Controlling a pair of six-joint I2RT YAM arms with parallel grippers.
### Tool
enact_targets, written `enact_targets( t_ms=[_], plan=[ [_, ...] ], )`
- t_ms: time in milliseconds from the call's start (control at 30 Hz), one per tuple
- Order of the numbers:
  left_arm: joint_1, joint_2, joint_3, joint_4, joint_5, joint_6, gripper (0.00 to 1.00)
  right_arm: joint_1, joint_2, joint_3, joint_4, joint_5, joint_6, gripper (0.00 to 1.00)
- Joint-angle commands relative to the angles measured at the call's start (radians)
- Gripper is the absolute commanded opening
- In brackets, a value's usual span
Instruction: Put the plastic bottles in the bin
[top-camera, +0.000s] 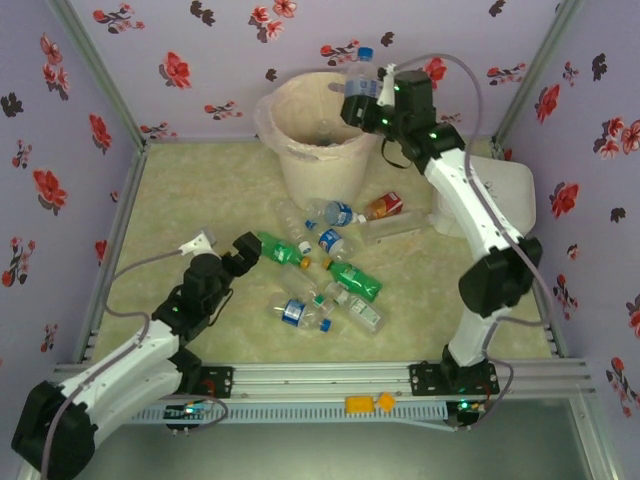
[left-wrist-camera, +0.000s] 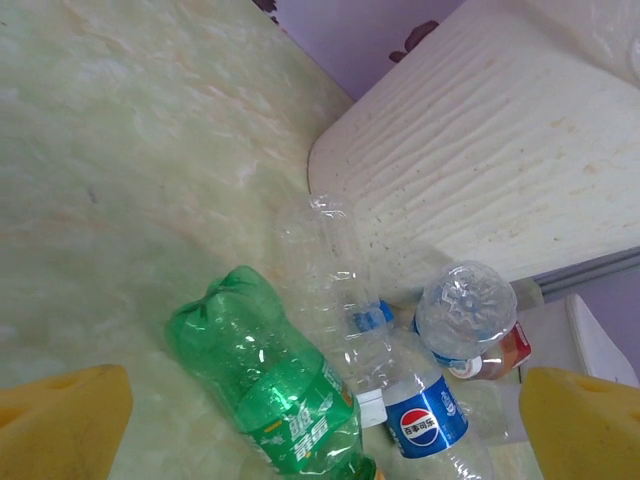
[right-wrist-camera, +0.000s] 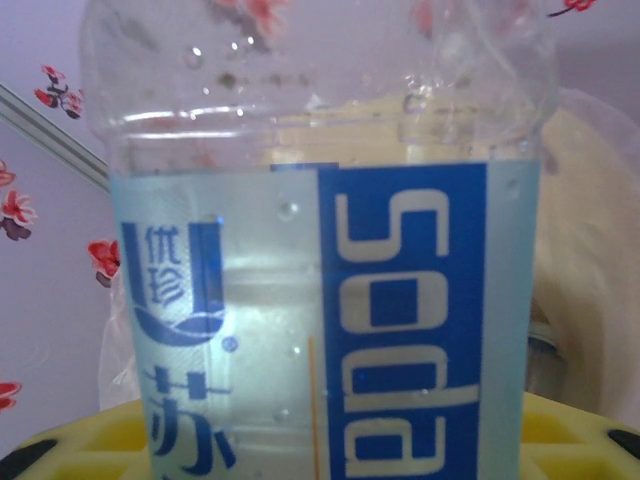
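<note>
From above, the white box (top-camera: 515, 195) sits at 3 o'clock of the round cream bin (top-camera: 320, 175). Your right pincer (top-camera: 362, 98) grips a clear bottle (top-camera: 362, 70) over the bin's rim at 2 o'clock. Your left pincer (top-camera: 245, 252) gapes wide, and the pile of bottles (top-camera: 335, 275) lies at its 3 o'clock.

On the left wrist, a crinkly green bottle (left-wrist-camera: 270, 380) lies between the yellow pads (left-wrist-camera: 65, 420). The bin's ribbed wall is at 1 o'clock.

On the right wrist, you see the held bottle, smooth with a blue label.

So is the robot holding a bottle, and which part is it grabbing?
Yes. The right gripper is shut on a clear bottle with a blue label, clamped around its labelled body. The left gripper is open, holding nothing.
</note>
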Motion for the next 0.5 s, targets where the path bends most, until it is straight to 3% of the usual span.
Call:
enact_targets(
  t_ms=[0, 100, 200, 333, 467],
  plan=[
    [0.009, -0.088, -0.004, -0.179, -0.063, 0.031, 1.0, 0.034, 0.101, 0.142, -0.077, -0.002, -0.031, 0.45],
    [0.012, -0.161, -0.004, -0.23, -0.086, 0.022, 1.0, 0.055, 0.181, 0.244, -0.139, 0.025, -0.05, 0.48],
    [0.015, -0.201, -0.037, -0.249, -0.093, 0.014, 1.0, 0.066, 0.23, 0.307, -0.167, 0.042, -0.052, 0.58],
    [0.015, -0.181, -0.017, -0.252, -0.091, 0.025, 1.0, 0.068, 0.268, 0.414, -0.205, 0.054, -0.055, 0.99],
    [0.015, -0.116, 0.039, -0.246, -0.07, 0.053, 1.0, 0.068, 0.262, 0.501, -0.246, 0.065, -0.08, 1.0]
  ],
)
